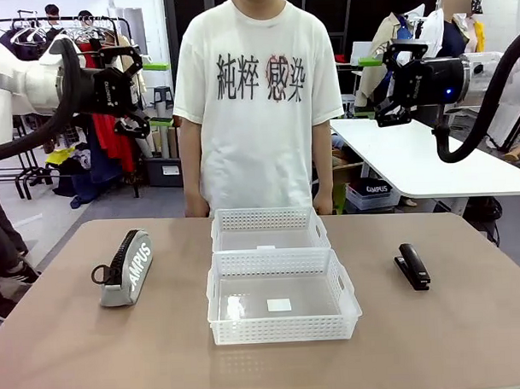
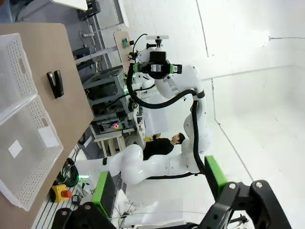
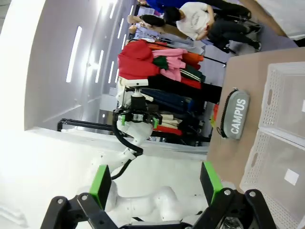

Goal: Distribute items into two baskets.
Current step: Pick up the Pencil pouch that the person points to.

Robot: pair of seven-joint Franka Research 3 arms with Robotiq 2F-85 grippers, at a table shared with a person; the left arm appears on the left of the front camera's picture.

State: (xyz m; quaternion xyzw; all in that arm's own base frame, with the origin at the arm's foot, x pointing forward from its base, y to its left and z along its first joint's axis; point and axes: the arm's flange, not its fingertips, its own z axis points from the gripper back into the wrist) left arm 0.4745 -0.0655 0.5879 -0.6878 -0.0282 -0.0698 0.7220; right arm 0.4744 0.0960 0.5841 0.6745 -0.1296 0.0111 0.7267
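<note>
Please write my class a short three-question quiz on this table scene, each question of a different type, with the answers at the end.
1. True or false: the stapler lies inside the near basket.
2. Where is the grey pouch? A) on the table, to the robot's left of the near basket; B) in the near basket; C) on top of the stapler.
3. Fill in: the left gripper and right gripper are both ____, holding nothing.
Key: 1 false, it lies on the table to the robot's right of the near basket; 2 A; 3 open.
</note>
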